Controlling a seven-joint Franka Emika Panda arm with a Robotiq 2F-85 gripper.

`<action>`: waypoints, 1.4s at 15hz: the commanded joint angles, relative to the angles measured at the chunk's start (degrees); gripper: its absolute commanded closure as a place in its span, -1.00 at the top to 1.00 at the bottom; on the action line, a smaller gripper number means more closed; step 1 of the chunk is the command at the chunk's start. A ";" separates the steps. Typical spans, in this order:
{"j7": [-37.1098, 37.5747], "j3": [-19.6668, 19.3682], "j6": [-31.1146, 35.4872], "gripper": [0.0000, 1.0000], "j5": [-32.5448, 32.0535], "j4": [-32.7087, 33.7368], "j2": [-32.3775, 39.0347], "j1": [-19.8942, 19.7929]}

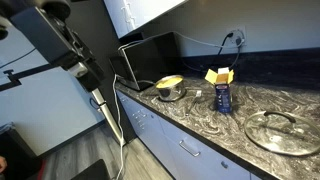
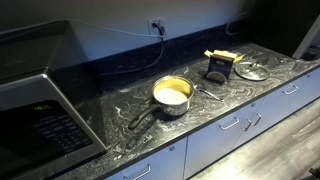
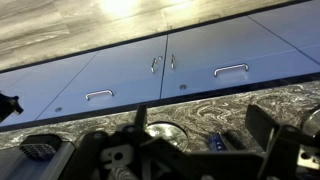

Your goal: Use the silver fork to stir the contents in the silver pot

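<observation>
Silver pot (image 2: 172,95) sat on the dark marbled worktop (image 2: 105,100), with its long handle pointing away from the box side. Pale yellow contents inside, and the surface looked undisturbed. A thin silvery piece lay just beside the pot, between it and the blue-and-yellow box (image 2: 218,66). I took that as the silver fork (image 2: 209,93), flat on the worktop; too small to make out tines. Glass lid (image 2: 251,71) lay beyond the box from the pot, so the pot's opening was clear. Microwave (image 2: 40,115) stood on the pot's handle side.

Arm (image 1: 60,40) hung well apart from the pot, out past the microwave and off the worktop edge in an exterior view. Tool (image 3: 160,158) showed only as dark blurred parts along the bottom of the wrist view, so I couldn't tell how far apart the jaws stood. Nothing visible in it; the fork was on the worktop, not in the tool. Wrist view looked at cabinet fronts (image 3: 120,75), with a round rim below them, likely the glass lid.

Progress, my read: nothing done. Fork not picked up, no stirring. Left to do: reach over to the pot, grasp the fork, lift it, dip it in the pot, stir. The fork lay flat on a hard surface close to the pot wall, so the pick looked like the fiddly bit. Thin handle: easy to slip, or to nudge the pot.
</observation>
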 commanded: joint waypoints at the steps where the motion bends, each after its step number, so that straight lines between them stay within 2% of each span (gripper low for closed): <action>1: 0.25 -0.28 -0.20 1.00 -0.29 0.18 0.05 0.38; 12: -0.24 -0.22 0.47 1.00 -0.37 0.13 0.16 0.79; 17: -3.81 3.29 5.06 1.00 -0.20 0.38 2.60 7.19; 21: -4.56 6.20 13.23 1.00 1.01 1.12 9.26 13.73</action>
